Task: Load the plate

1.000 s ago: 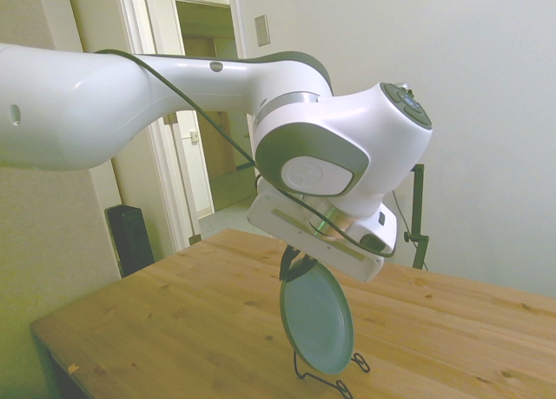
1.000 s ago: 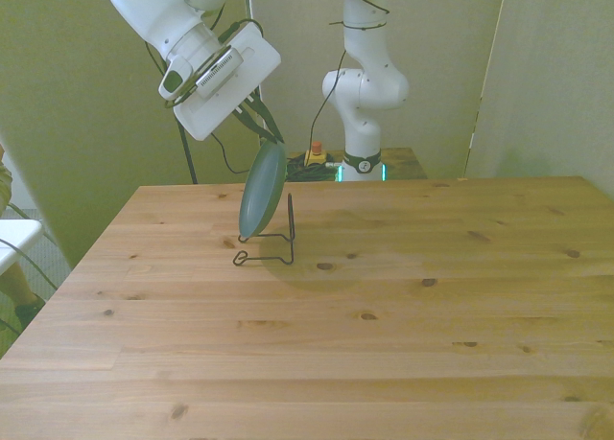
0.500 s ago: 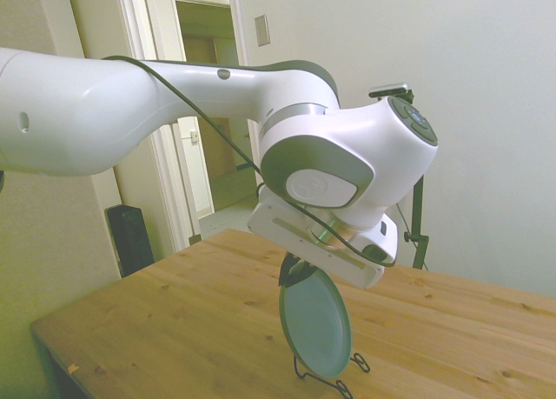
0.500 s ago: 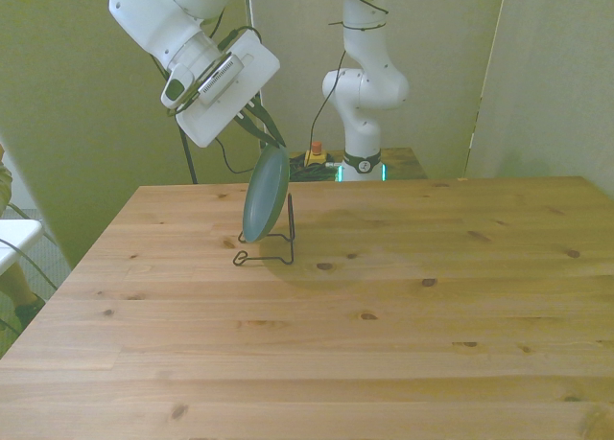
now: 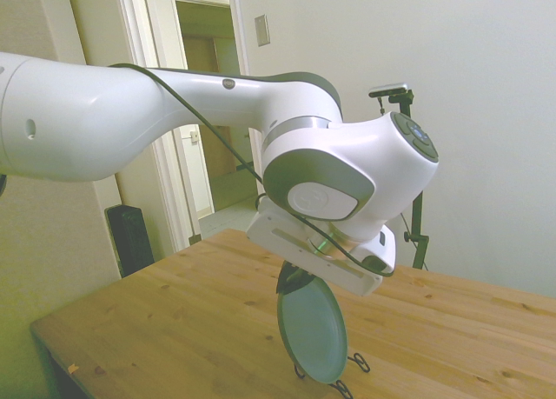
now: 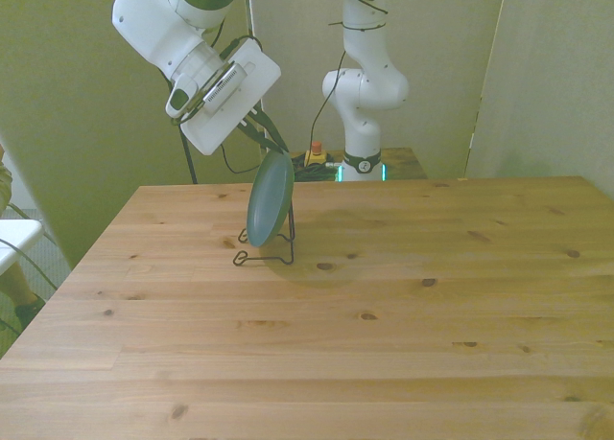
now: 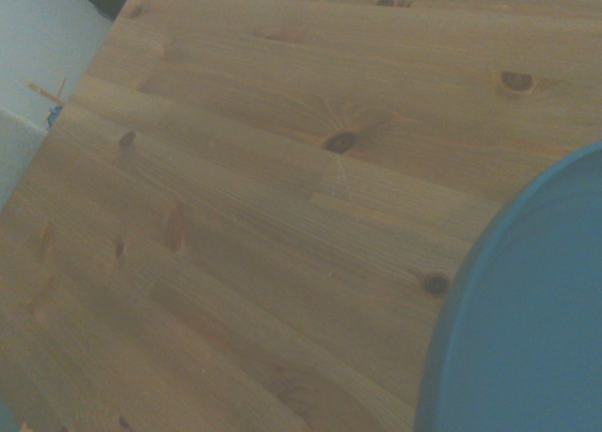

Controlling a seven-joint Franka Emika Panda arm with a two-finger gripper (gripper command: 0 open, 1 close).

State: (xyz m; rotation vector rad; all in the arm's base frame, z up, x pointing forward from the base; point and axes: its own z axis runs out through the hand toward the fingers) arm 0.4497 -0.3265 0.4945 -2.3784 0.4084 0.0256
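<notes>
Standing nearly on edge, one teal-green plate [image 6: 270, 199] is recorded above one thin black wire stand [image 6: 264, 256] on the wooden table [image 6: 384, 306], toward the front view's left and near the table's far edge. The plate is held at its upper rim by one gripper [image 6: 270, 144], whose dark jaws are pinched on that rim; the same grip is noted in the side view, where the plate [image 5: 311, 331] hangs below the gripper [image 5: 294, 275]. The upright hold is judged to suit the stand, which takes a plate on edge against its back wire rather than lying flat. The lower rim is seen down at the stand's base wires, with the plate's back close to the upright wire; whether it is yet seated in the cradle cannot be told. In the wrist view one curved blue-green portion of the plate [image 7: 527, 328] is shown against the table boards [image 7: 235, 197]. Count: plate, one; stand, one; arm reaching over the table, one. One further white arm [image 6: 360, 85] is noted behind the table, idle.
</notes>
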